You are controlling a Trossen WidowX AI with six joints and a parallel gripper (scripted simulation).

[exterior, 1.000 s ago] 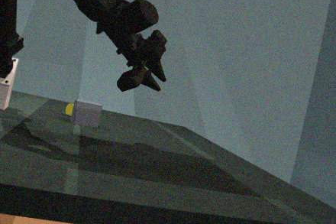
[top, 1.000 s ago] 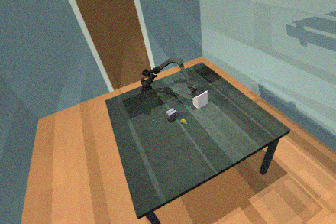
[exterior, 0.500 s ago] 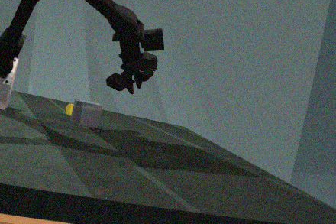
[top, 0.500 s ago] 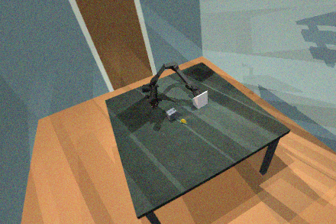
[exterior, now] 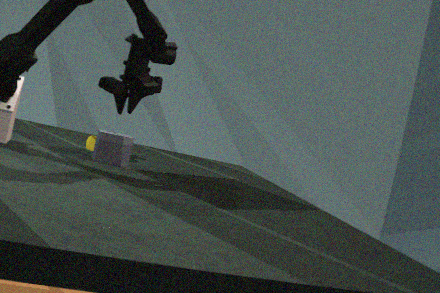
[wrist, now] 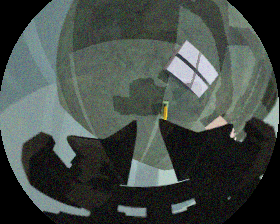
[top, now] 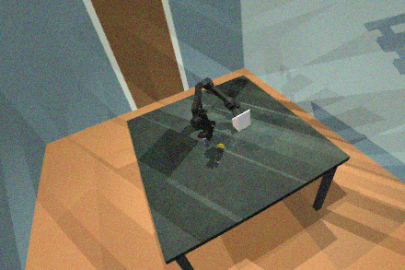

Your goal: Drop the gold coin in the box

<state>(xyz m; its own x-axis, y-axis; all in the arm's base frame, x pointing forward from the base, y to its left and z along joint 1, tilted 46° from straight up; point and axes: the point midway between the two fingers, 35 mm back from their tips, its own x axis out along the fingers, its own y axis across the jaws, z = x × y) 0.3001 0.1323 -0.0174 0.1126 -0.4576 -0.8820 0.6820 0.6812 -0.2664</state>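
Note:
The gold coin (top: 221,146) (exterior: 90,143) (wrist: 165,111) stands on its edge on the dark green table (top: 276,167) (exterior: 200,221). Its dark holder is hard to make out. The grey box (exterior: 114,148) (wrist: 190,72) stands right next to the coin, and the wrist view shows thin dark lines on its pale lid. In the top view the box is mostly hidden under the arm. My gripper (top: 205,134) (exterior: 127,108) (wrist: 148,122) points down, a little above the box and the coin. Its fingers stand partly open with nothing between them.
The arm's white base block (top: 241,121) (exterior: 6,118) stands on the table behind the box. A brown door (top: 129,24) and blue-grey walls are beyond the table. The floor is orange wood.

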